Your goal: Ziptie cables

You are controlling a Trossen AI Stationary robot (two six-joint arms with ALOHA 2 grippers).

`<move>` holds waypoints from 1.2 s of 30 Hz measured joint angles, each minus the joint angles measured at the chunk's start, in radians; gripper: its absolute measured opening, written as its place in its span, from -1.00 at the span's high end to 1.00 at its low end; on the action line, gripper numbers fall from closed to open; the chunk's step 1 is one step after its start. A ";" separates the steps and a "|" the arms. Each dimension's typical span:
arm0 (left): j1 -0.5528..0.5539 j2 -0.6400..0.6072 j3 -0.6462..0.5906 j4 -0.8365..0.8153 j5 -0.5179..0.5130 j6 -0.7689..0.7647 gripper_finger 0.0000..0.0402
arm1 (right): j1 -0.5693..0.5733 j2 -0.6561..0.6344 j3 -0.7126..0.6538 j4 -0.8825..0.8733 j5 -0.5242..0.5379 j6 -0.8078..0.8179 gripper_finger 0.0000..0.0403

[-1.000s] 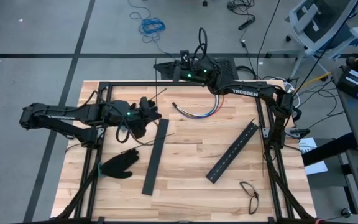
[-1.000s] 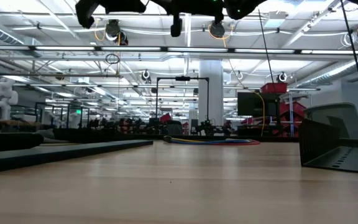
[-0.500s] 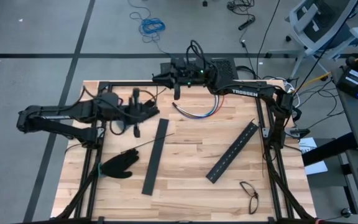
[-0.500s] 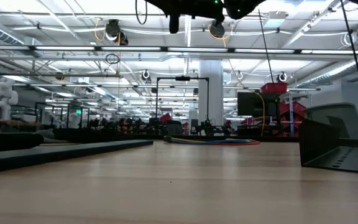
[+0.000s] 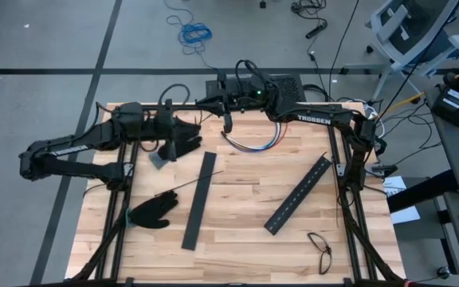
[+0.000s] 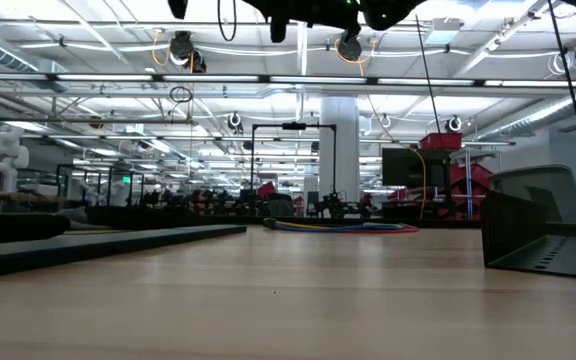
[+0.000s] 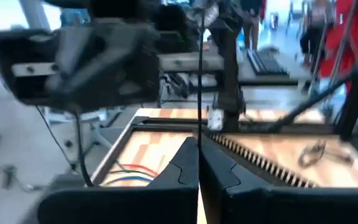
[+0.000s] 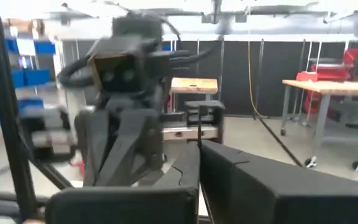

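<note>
both arms are up off the pale wooden tabletop (image 5: 237, 239) and face each other near its far edge. the left gripper (image 5: 188, 137) hangs over the far left part of the tabletop, and from its wrist view the two dark fingers (image 7: 182, 171) sit pressed together around a very thin dark ziptie (image 7: 199, 74) that stands straight up from between them, so the jaws are closed on that strip. the right gripper (image 5: 226, 121) reaches in from the far right corner and hangs just beside the left one, a small gap between them; in its own wrist view the fingers (image 8: 188, 168) also meet with a thin dark line rising from between them, so those jaws look closed, though i cannot tell what that line is.

the loose bundle of thin red, blue and white cables (image 5: 253, 143) lies curved on the tabletop just below the right gripper, untouched by either arm; from the low view it shows as a flat streak of colour (image 6: 338, 227) at the far side.

a long flat black bar (image 5: 199, 199) lies left of centre, a second thin dark ziptie (image 5: 186, 186) slanting across beside it. a black slotted bar (image 5: 298, 194) lies diagonally to the right. a black glove (image 5: 151, 211) sits near the left edge, and a pair of glasses (image 5: 319, 249) rests near the right front corner.
</note>
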 joint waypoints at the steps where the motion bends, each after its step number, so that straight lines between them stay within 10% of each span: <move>1: 0.017 0.000 0.000 0.002 0.027 -0.043 1.00 | 0.000 0.000 0.000 -0.005 0.004 -0.026 1.00; 12: 0.158 0.008 -0.002 0.005 0.237 -0.383 1.00 | -0.003 0.000 0.000 -0.067 0.157 -0.247 1.00; 36: 0.159 0.008 -0.006 0.006 0.220 -0.270 0.72 | -0.009 0.000 0.000 -0.068 0.156 -0.221 1.00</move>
